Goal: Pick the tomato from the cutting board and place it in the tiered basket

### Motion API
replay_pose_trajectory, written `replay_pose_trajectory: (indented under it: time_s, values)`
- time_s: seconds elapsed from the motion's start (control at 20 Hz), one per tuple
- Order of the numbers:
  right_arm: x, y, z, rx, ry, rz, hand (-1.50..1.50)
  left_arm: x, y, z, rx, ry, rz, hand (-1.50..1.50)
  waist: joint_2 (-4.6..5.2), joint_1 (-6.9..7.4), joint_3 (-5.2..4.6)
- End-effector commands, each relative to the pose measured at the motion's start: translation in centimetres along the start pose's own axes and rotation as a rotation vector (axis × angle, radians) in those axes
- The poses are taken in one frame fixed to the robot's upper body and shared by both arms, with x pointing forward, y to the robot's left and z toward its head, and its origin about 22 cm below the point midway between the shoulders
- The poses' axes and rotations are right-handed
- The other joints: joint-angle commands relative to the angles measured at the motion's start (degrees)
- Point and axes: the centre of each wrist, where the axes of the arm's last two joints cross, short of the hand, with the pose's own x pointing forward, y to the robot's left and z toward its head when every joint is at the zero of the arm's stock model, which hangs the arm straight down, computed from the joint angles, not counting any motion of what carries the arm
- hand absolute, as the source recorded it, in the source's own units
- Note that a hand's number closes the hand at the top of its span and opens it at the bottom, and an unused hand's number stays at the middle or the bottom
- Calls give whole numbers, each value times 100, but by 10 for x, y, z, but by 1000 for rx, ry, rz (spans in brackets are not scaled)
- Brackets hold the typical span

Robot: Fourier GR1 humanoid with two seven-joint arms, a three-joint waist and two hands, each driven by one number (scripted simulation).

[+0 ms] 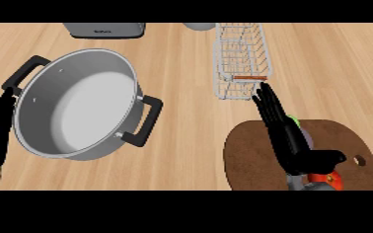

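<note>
Head view: tomato (325, 178) lies beneath the flat right hand (291, 138), board's (251, 158) near edge.

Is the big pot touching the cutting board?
Apart. The head view shows bare wood counter between the pot, including its right handle, and the cutting board.

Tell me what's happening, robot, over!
Right hand open, above the cutting board. Tomato on board, not grasped. Tiered basket ahead; way clear. Left hand partly in view.
</note>
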Motion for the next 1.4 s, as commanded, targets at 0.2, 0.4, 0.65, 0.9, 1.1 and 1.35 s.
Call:
replay_pose_trajectory:
  time_s: [0.2,0.4,0.65,0.9,1.1,1.35]
  values:
    - [43,-16,9,-173,-295,242,150,36,-49,9,-262,-89,213,0,-40,-306,-89]
    - [-11,-84,50,-820,59,392,-150,31,-54,13,-280,-52,271,0,29,-748,-105]
    - [-1,-64,76,-975,-46,542,-150,44,-73,30,-411,-65,308,0,12,-214,-86]
    - [21,-82,121,-896,81,845,-150,50,-72,30,-412,-84,312,0,41,-175,-120]
    - [34,-103,156,-766,316,1060,-150,53,-78,29,-396,-84,310,0,105,-210,-162]
    - [41,-84,178,-501,682,1106,-150,54,-78,32,-427,-106,311,0,154,43,-162]
